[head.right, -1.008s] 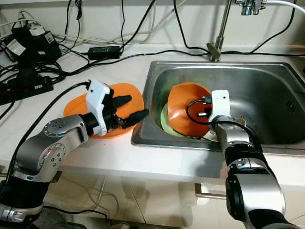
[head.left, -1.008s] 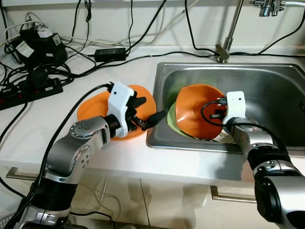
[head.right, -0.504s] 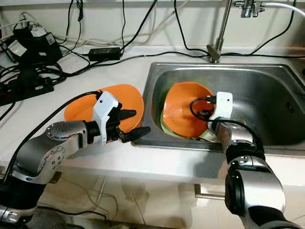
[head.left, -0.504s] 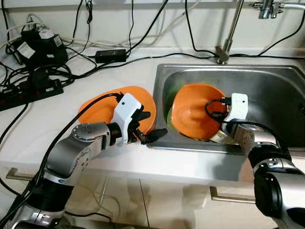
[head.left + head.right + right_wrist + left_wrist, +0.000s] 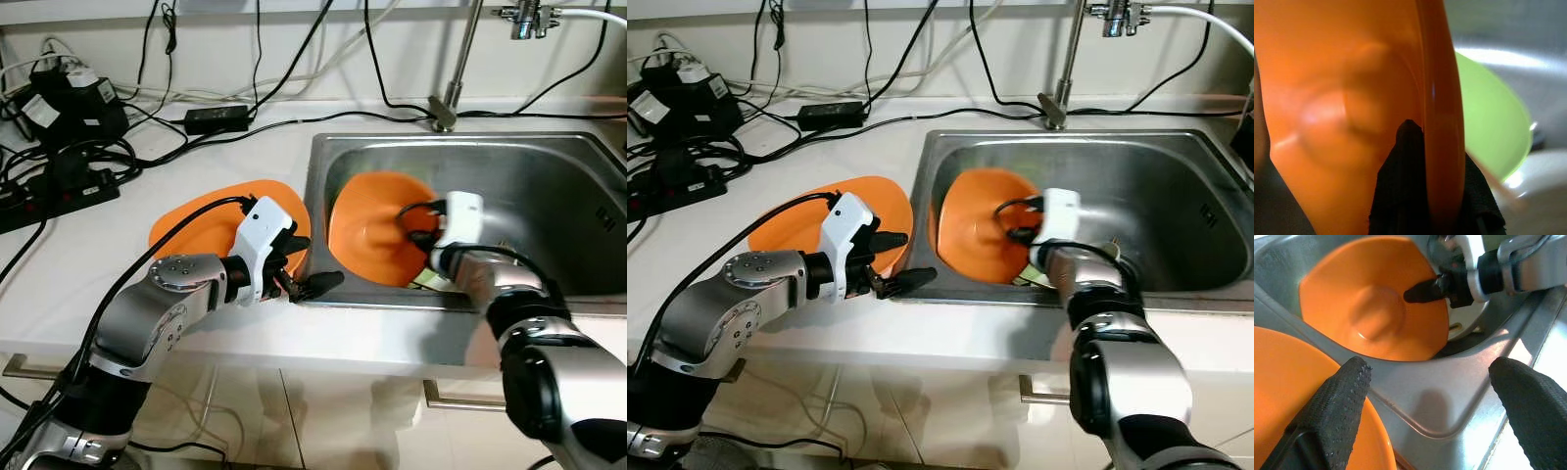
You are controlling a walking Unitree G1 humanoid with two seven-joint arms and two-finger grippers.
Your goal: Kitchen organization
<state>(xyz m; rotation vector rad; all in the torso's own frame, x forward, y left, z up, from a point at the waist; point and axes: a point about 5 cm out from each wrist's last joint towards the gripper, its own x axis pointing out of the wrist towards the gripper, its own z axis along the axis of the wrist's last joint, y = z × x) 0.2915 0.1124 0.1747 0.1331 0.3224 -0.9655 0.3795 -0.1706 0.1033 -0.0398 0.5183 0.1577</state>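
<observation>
— Position of items on the worktop point(image 5: 59, 264)?
— One plate point(image 5: 201, 220) lies flat, just left of the sink point(image 5: 549, 162). Cables and a power strip point(image 5: 54, 191) sit behind it, towards the wall.
— And in the sink?
— A second plate point(image 5: 367, 230) stands tilted at its left end, with another dish point(image 5: 1488, 127) behind it. The tap point(image 5: 456, 69) rises behind the sink.

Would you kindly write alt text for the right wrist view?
The right gripper pinches the rim of an orange plate held on edge, one black finger on each side of it. A light green dish lies blurred behind, in the steel sink.
</observation>
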